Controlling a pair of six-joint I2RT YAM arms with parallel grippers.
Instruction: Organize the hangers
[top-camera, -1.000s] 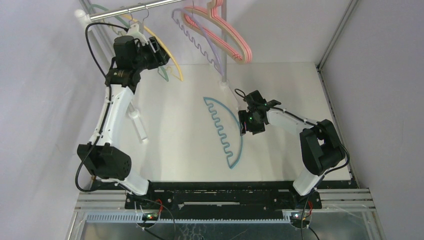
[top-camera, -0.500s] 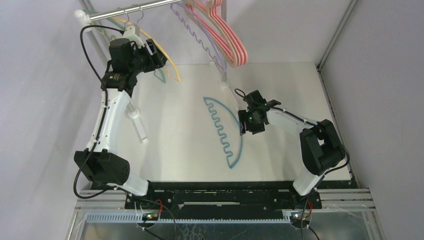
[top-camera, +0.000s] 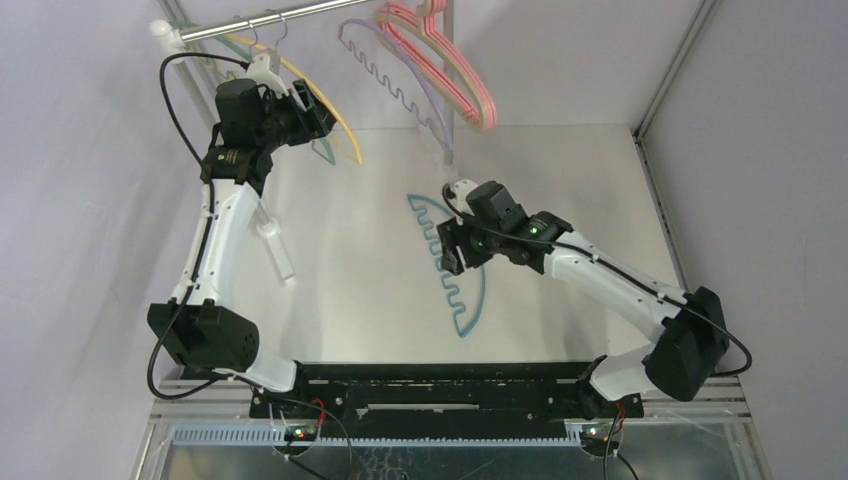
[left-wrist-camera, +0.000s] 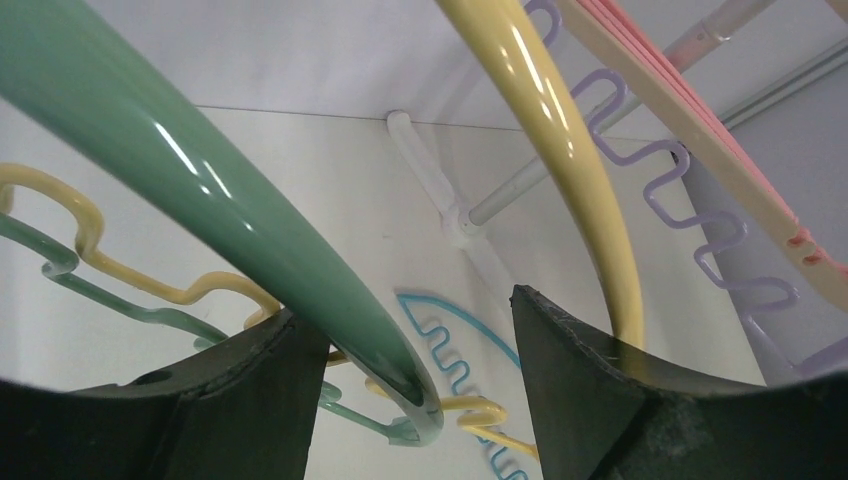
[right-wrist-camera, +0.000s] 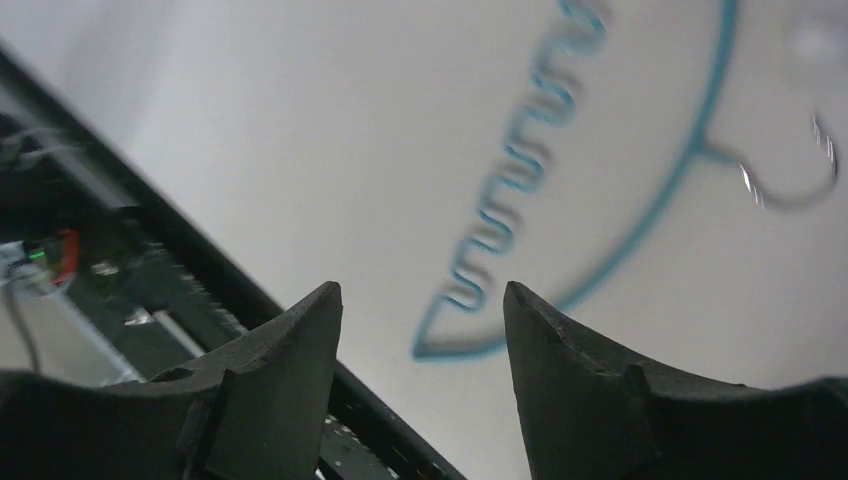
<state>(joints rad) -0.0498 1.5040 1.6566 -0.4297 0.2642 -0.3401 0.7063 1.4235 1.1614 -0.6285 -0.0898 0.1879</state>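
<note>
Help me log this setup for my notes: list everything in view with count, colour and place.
Rail: one, silver, top left.
Pink and tan hangers: a bunch, count unclear, hanging top centre.
Lavender hanger: one, wavy, hanging beside the pink ones.
Yellow hanger: one, hanging beside the left tool.
Green hanger: one, between that tool's fingers.
Teal hanger: one, flat on the table.
Table: one, white.
Left tool: black, open, up by the rail.
Right tool: black, open, over the teal hanger.
</note>
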